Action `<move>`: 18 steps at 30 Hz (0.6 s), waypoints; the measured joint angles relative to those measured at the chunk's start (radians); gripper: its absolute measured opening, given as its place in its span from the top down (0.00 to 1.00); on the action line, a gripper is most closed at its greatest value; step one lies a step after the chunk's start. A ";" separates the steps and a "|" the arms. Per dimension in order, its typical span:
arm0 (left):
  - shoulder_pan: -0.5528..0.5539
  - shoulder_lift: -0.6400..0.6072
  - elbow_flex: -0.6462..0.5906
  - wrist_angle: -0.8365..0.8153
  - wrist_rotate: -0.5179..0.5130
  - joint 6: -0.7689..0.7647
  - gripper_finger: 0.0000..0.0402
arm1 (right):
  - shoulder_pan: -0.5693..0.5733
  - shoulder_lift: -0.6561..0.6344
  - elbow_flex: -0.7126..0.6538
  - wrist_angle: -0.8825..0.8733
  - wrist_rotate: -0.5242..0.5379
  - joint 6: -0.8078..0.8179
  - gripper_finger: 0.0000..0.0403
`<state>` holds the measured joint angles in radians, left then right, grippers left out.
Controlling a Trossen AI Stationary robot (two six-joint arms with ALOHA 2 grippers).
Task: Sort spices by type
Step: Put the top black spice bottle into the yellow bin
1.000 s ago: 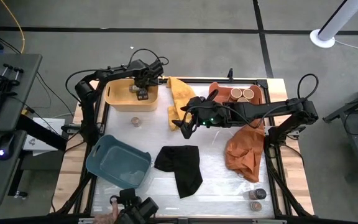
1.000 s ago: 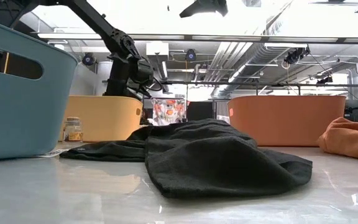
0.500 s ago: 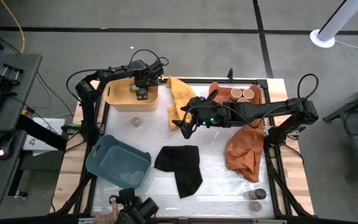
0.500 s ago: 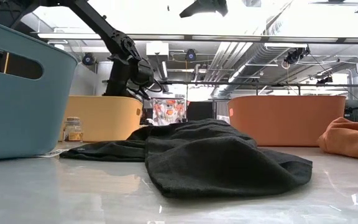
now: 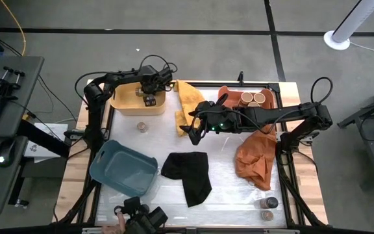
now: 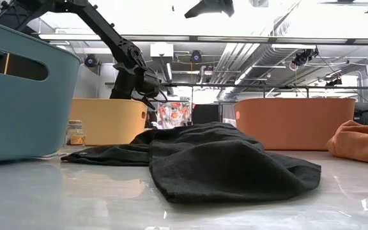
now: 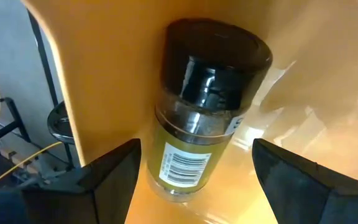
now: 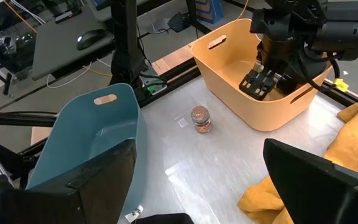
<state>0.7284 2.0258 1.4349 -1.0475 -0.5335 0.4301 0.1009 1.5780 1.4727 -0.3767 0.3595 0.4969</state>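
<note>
My left gripper is open, pointing down inside the yellow tray. Its fingers stand on either side of a black-lidded spice jar without touching it. The jar stands on the tray floor, next to the wall. My right gripper is open and waits above the table beside the yellow cloth. A tan-lidded jar stands on the table near the yellow tray. Three tan-lidded jars sit in the coral tray.
A blue tray stands upright at the near left. A black cloth is spread mid-table and a rust-orange cloth lies at the right. Two more jars stand at the near right corner. A person's hand shows at the near edge.
My left arm has moved down slightly inside the yellow tray. Nothing else has moved.
</note>
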 joint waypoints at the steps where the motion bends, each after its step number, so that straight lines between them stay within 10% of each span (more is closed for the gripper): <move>1: -0.002 0.000 0.000 0.000 0.000 -0.002 0.28 | 0.000 0.000 0.000 0.000 0.000 0.000 0.14; 18: -0.017 -0.001 0.001 0.002 0.071 -0.027 0.99 | 0.000 0.000 0.000 -0.001 0.001 -0.007 0.14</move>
<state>0.7113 2.0247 1.4360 -1.0457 -0.4626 0.4026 0.1009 1.5780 1.4727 -0.3775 0.3607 0.4896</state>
